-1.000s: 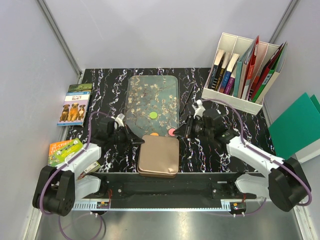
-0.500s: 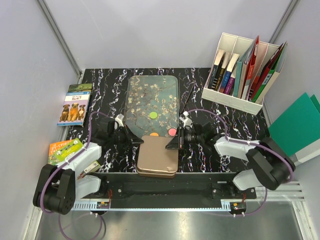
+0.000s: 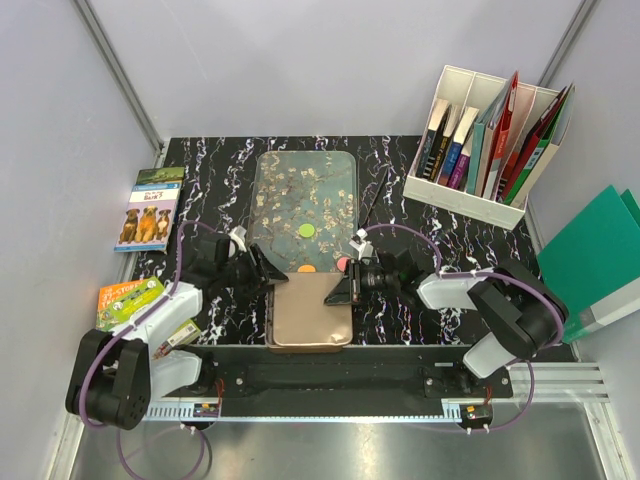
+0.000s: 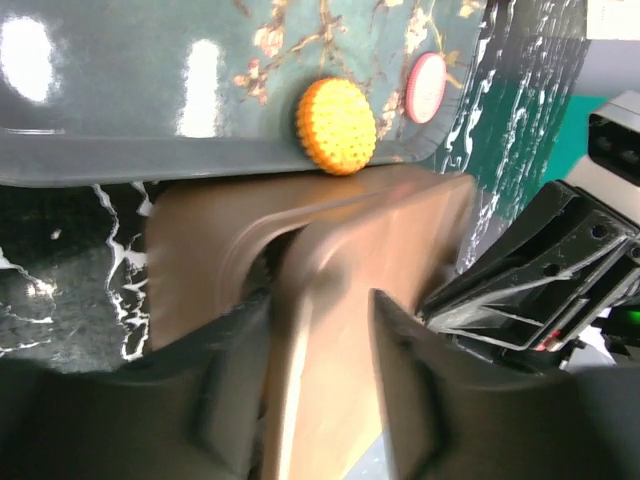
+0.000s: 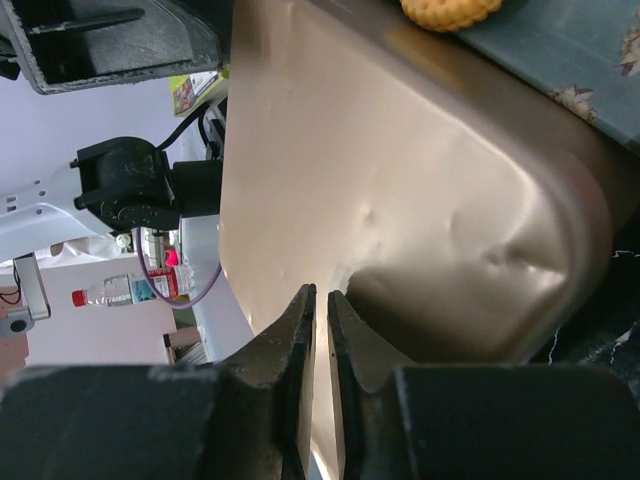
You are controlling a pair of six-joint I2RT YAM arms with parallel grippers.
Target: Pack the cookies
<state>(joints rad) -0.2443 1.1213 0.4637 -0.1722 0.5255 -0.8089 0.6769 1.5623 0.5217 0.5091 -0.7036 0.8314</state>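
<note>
Three cookies lie at the near end of the blossom tray [image 3: 300, 180]: a green one [image 3: 307, 231], an orange one [image 3: 309, 268] [image 4: 336, 125] and a pink one [image 3: 343, 264] [image 4: 427, 87]. Just below them sits a rose-gold tin [image 3: 310, 312] with its lid on. My left gripper [image 3: 268, 278] [image 4: 320, 300] is at the tin's left edge, jaws apart with the blurred lid edge between them. My right gripper [image 3: 333, 293] [image 5: 320, 292] is at the tin's right edge. Its fingers are closed to a thin slit on the lid's flat top.
A white file box of books [image 3: 490, 145] stands at the back right and a green folder [image 3: 600, 250] lies off the table's right side. A dog booklet [image 3: 150, 208] and a green packet [image 3: 128, 300] lie at the left. A dark stick [image 3: 375, 200] rests beside the tray.
My right arm has swung in from beside the tray to the tin's right edge. My left jaws have spread apart. The tin has shifted slightly left.
</note>
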